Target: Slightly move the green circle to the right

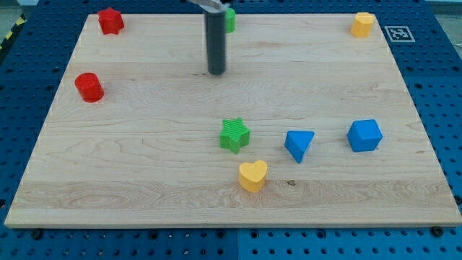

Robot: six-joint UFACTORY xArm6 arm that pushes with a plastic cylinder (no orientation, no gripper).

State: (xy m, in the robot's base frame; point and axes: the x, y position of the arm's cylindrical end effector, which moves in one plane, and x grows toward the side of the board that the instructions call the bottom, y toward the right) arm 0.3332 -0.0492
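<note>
Camera view: my tip (pixel 216 71) rests on the wooden desk (pixel 144 144) in the upper middle, at the end of a straight dark rod; this tool has no parts that part or close, so no such state applies. The green circle (pixel 230 19) sits at the view's top edge, just right of the rod and partly hidden behind it, so its shape is hard to confirm. My tip lies below it and slightly to its left, apart from it.

A red star-like block (pixel 110 21) is at the top left, a red cylinder (pixel 89 87) below it near the left edge. A yellow block (pixel 362 24) sits top right. Lower down stand a green star (pixel 234 135), a blue triangle (pixel 299 144), a blue cube (pixel 364 135) and a yellow heart (pixel 253 175), all well apart from my tip.
</note>
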